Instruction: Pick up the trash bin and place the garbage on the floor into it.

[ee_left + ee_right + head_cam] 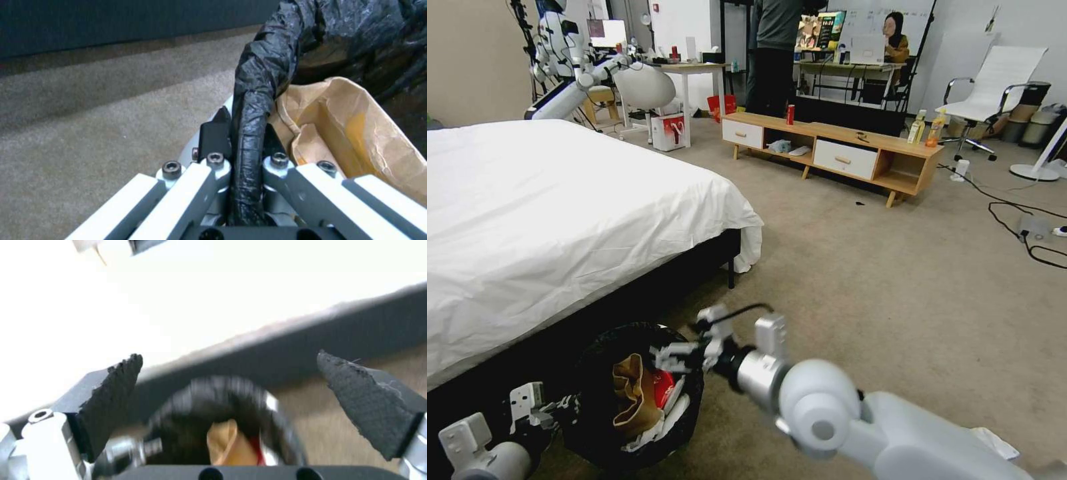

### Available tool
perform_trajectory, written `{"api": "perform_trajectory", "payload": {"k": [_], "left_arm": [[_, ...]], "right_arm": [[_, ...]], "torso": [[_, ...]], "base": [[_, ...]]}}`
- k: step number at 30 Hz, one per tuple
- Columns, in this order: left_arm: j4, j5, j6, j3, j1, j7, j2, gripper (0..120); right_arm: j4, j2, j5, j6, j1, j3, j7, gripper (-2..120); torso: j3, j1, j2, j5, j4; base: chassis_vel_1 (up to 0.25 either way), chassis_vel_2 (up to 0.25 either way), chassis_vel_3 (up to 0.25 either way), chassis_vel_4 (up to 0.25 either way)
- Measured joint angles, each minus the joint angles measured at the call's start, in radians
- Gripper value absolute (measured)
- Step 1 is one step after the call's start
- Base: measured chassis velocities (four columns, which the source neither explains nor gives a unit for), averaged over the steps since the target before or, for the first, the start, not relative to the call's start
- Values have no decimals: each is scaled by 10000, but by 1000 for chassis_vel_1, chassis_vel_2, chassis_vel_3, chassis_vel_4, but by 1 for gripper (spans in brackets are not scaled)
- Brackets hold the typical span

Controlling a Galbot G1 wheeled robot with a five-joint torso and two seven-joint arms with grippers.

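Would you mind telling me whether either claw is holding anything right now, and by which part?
The left claw is shut on the trash bin, pinching its bag-covered rim. The right claw is open above the bin and holds nothing.

Even room light; right wrist view motion-blurred, bedsheet overexposed.

You have one trash bin beside the bed; in the bin, one brown paper bag; on the cabinet beyond the bed, two drink bottles and one red can.
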State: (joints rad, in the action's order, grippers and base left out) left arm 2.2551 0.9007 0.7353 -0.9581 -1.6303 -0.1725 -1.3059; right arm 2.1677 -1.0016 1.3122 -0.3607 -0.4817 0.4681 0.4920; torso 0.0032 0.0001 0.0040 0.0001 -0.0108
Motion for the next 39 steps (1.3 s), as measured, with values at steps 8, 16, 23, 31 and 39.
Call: {"api": "perform_trajectory", "payload": {"k": [8,16,23,31,39], "left_arm": [[-28,-131,1,-3,-29,77,-103,3],[254,-461,1,-217,-242,215,-443,3],[677,-876,2,-316,-424,336,-931,3],[779,-1206,3,-196,-513,523,-1226,3],[902,-1535,3,-135,-624,733,-1448,3]], "right_arm": [[446,72,-223,639,-247,-1238,-512,100],[548,861,-1852,2400,-854,-3089,-1102,100],[384,1029,-3846,3797,-2173,-5390,-1357,100],[803,1346,-7114,5152,-5632,-8226,-1533,100],[1064,974,-8230,5780,-8162,-9696,-1663,100]], "torso": [[0,0,-1,0,1],[0,0,0,1,-3],[-1,0,0,3,0],[-1,-1,0,0,1],[-2,0,0,2,-2]], "base": [[0,0,0,0],[0,0,0,0],[0,0,0,0],[0,0,0,0],[0,0,0,0]]}}
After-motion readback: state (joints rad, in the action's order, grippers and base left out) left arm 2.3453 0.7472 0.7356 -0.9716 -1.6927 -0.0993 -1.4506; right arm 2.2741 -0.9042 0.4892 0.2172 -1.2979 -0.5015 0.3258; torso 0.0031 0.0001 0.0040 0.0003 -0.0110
